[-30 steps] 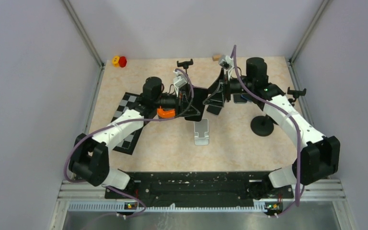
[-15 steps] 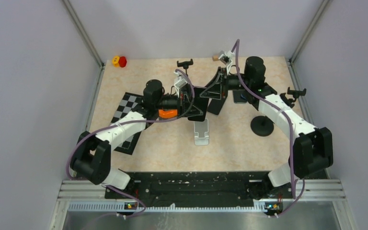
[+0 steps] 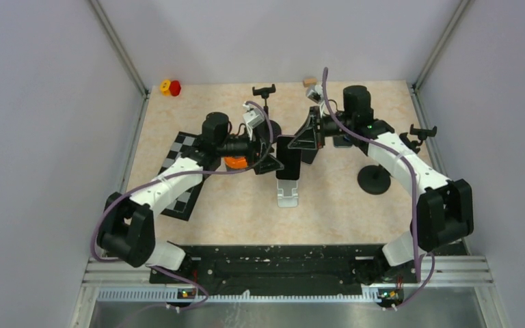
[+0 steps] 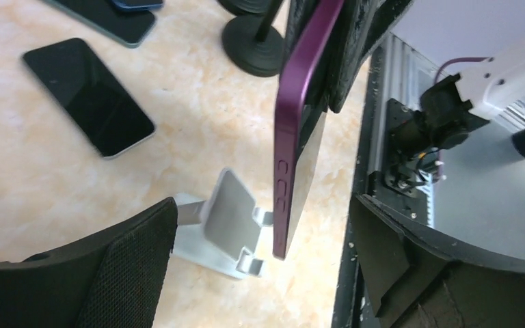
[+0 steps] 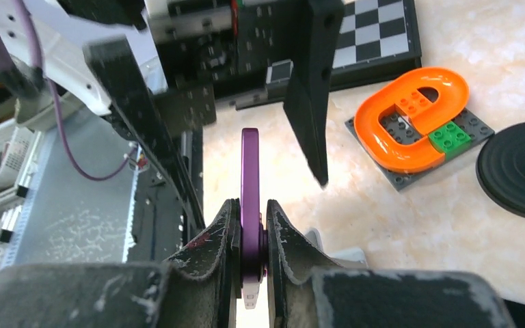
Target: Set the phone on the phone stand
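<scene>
Gripping the phone (image 5: 249, 164) now is the right gripper (image 5: 251, 205). Its two fingers (image 5: 212, 239) are pressed flat against the purple body, one on each face, and the handset stands on edge between them. The left gripper (image 4: 263, 203) is spread wide. One black finger sits on either side of the phone, and neither is touching it.

From above, the phone hangs in the air between the two wrists near the middle of the table (image 3: 342, 205). Its lower end sits over the top of the stand (image 4: 229, 225). In the left wrist view the bottom corner is down just beside the stand's front lip, but whether they touch I cannot tell. The stand is upright on the table, its grey back plate tilted, and it is not carrying the phone.

Around the action, a second phone (image 4: 89, 96) lies flat, screen up, well apart from the stand. In the right wrist view an orange ring (image 5: 413, 119) rests on a grey plate with green bricks inside it. A checkerboard (image 5: 376, 31) lies beyond that, and a black round base (image 5: 519, 167) sits at the right edge.
</scene>
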Available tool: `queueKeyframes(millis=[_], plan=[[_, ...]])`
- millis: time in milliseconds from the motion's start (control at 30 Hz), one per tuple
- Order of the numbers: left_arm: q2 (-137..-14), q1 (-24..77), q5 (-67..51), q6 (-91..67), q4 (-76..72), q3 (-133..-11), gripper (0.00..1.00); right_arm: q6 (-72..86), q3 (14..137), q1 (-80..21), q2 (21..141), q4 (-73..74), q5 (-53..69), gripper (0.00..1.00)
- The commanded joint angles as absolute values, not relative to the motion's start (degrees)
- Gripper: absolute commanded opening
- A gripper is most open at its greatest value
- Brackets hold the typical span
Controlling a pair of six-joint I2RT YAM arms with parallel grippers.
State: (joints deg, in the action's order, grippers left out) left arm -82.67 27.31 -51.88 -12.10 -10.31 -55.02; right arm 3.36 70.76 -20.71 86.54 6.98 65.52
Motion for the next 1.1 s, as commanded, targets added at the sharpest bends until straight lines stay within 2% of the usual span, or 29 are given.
queueKeyframes(millis=[0, 167, 433, 767, 1067], plan=[[-77.14, 24.72, -48.07, 2.13, 4.96, -60.7, 0.99, -10.05, 73.23, -20.41, 85.63, 15.96, 66.16, 0.0], [-72.6, 24.08, -42.2, 8.36, 11.53, -60.14, 0.99, -9.89, 68.77, -20.45, 86.88, 11.35, 67.12, 0.0], [-68.37, 24.08, -43.09, 6.16, 6.34, -53.99, 0.99, -5.5, 61.57, -22.38, 89.73, 0.55, 66.01, 0.0], [-69.9, 24.08, -44.34, 5.41, 5.58, -53.86, 0.99, -6.29, 61.81, -25.4, 93.7, -1.09, 64.92, 0.0], [-68.99, 24.08, -44.56, 5.43, 5.62, -53.39, 0.99, -8.73, 60.85, -24.78, 92.65, -0.18, 64.0, 0.0]])
